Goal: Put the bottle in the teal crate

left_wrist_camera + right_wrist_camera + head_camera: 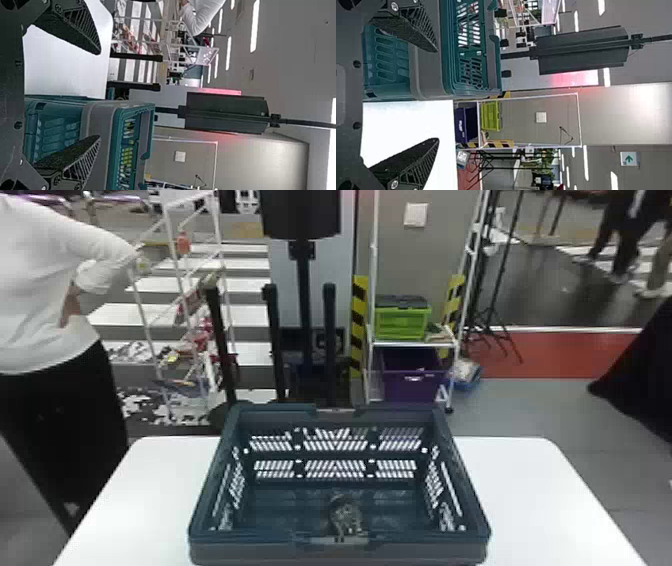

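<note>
The bottle lay on its side inside the teal crate, near the front wall, its long axis running roughly front to back—the far end slightly left. Which end bore the cap I could not tell. It looked clear and shiny, with a crinkled surface. In the wrist views, the left gripper and right gripper pointed forward in front of the crate, each with its black, ribbed, tapering fingers spread wide and nothing between them. The crate was a rectangular plastic box—slotted walls, a smooth rim and a grey band—on a smooth white table with rounded far corners. Farther off, a white metal rack held a bright green box above a purple bin.
</note>
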Tool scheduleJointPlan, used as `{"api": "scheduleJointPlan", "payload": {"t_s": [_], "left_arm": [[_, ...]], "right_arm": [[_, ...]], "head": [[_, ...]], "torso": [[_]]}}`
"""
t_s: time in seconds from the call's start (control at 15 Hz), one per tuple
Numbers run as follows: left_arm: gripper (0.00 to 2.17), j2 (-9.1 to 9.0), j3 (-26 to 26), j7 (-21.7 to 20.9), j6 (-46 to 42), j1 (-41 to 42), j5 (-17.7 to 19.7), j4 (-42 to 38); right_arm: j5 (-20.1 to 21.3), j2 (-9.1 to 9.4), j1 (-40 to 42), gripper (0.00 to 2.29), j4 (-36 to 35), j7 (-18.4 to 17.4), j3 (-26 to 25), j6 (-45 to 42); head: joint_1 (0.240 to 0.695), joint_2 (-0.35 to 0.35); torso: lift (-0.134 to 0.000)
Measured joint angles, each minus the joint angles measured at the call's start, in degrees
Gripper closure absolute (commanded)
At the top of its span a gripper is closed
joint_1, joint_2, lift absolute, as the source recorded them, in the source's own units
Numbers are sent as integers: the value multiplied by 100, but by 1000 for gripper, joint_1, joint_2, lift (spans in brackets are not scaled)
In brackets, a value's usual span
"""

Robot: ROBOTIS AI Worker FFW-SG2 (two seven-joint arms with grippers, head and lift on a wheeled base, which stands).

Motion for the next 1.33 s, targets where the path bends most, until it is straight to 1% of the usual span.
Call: {"api": "scheduleJointPlan", "payload": {"t_s": [0.6,1.33], "left_arm": [[134,0,0,-3,98,-110,30,58],[134,2,-8,-9,99,-118,53,82]], "right_arm": [[9,18,-2,97,169,5,-8,-326],[9,27,58,97,118,8,-6,-334]], "head": [[499,0],[499,0]], "torso": [[0],[0]]}}
